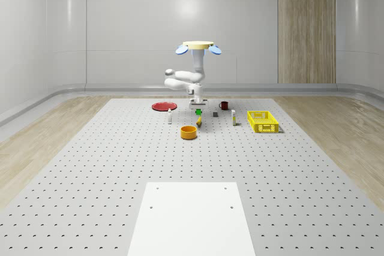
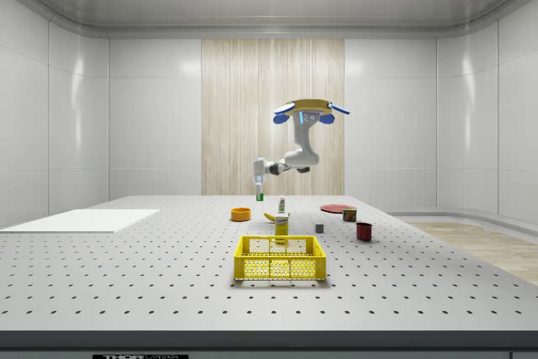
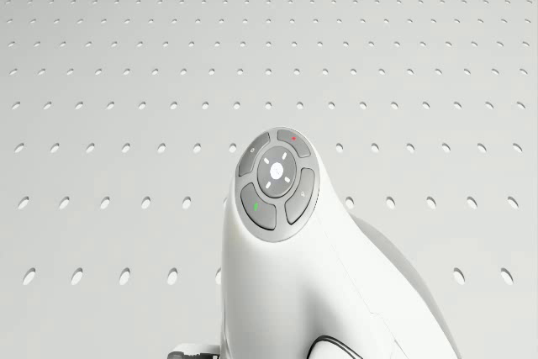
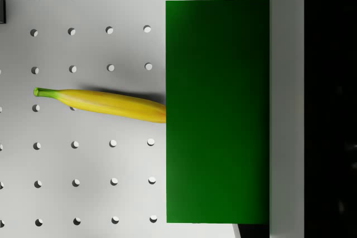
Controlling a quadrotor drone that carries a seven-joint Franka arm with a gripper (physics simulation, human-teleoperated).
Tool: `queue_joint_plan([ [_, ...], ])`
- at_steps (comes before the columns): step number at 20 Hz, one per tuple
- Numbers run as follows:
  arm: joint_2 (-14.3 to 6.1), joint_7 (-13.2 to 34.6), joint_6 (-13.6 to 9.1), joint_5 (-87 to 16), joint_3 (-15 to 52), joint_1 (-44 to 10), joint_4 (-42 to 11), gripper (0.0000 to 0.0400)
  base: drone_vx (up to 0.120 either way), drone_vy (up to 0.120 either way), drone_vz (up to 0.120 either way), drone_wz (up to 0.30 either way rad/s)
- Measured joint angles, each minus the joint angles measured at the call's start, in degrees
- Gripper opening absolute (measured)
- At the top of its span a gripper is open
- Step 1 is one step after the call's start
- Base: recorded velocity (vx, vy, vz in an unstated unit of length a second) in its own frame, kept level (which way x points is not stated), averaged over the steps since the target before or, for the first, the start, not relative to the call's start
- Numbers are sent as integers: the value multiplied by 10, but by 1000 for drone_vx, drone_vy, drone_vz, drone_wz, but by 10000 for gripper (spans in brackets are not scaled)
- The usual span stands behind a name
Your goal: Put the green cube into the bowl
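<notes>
The quadrotor drone (image 1: 198, 46) hovers in the air above the far-middle stretch of the grey perforated table (image 1: 90, 172), its white jointed arm (image 1: 187, 79) folded down beneath it. At the arm's tip the two-finger gripper (image 1: 197, 108) hangs clear of the tabletop with the small green cube (image 1: 198, 111) clamped between its fingers; from the wrist the cube (image 4: 217, 110) sits pressed flat against one pale finger (image 4: 285, 104), so the jaws are closed on it.

Directly beneath lies a yellow banana (image 4: 100, 103), and a little nearer the table's front edge sits the round orange bowl (image 1: 189, 132), open and with nothing I can make out inside. From the side, the cube (image 2: 259, 197) rides well above the bowl (image 2: 241, 214) but not yet over it.

So the pick-up looks done: the cube is lifted and secure. What remains, as I judge it, is carrying it across to above the bowl, lowering, and letting go. The banana lies between, worth clearing on the way.
</notes>
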Motion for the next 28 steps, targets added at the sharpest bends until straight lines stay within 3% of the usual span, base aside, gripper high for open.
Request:
queue_joint_plan([
  [16, -4, 0, 3, 1, 0, -1, 0, 251, 120, -120, 0, 0],
  [25, -5, 1, 5, 2, 1, -2, 0, 251, 102, 0, 0, 0],
  [28, -6, 1, 5, 2, 1, -2, 0, 251, 27, 0, -93, 0],
])
